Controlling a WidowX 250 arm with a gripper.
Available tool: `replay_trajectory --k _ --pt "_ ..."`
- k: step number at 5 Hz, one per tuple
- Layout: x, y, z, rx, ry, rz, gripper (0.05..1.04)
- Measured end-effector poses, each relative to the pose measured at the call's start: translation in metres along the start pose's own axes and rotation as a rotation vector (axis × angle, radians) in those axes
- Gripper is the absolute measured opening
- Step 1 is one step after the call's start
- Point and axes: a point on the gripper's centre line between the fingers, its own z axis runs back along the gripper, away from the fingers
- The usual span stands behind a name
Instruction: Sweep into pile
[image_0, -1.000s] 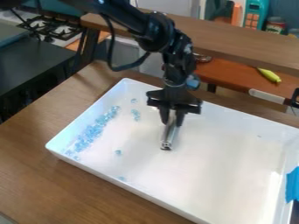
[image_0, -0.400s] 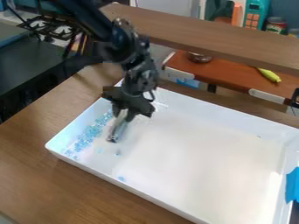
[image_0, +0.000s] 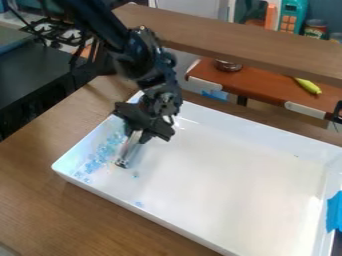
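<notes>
The gripper (image_0: 137, 134) hangs over the left part of the white tray (image_0: 220, 175), shut on a metallic, tube-like tool (image_0: 127, 151) that tilts down to the tray floor. Pale blue beads (image_0: 97, 159) lie in a band along the tray's left wall, just left of the tool. One stray bead (image_0: 135, 175) rests to the lower right of the tool's tip, and another (image_0: 139, 204) lies near the front wall. The gripper and tool hide part of the tray's back left area.
A wooden table (image_0: 40, 200) surrounds the tray. Behind it runs a raised wooden shelf (image_0: 234, 42), with a reddish-brown surface (image_0: 260, 82) holding a yellow-green toy (image_0: 308, 86) and a metal bowl (image_0: 228, 65). Blue tape (image_0: 335, 210) covers part of the right rim.
The gripper and tool have moved left from the tray's upper middle to the bead band, and the tool tip has lately shifted slightly left and down. Beads beside the band now lie closer to it.
</notes>
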Motion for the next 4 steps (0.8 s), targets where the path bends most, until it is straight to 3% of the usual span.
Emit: replay_trajectory --k 2,3,4 --pt "0.000 -0.048 0.053 -0.178 -0.060 -0.003 0.326" --pt "-0.022 -0.062 0.054 -0.207 -0.066 -0.073 0.326" --pt "-0.026 -0.054 0.048 -0.158 -0.112 -0.099 0.326"
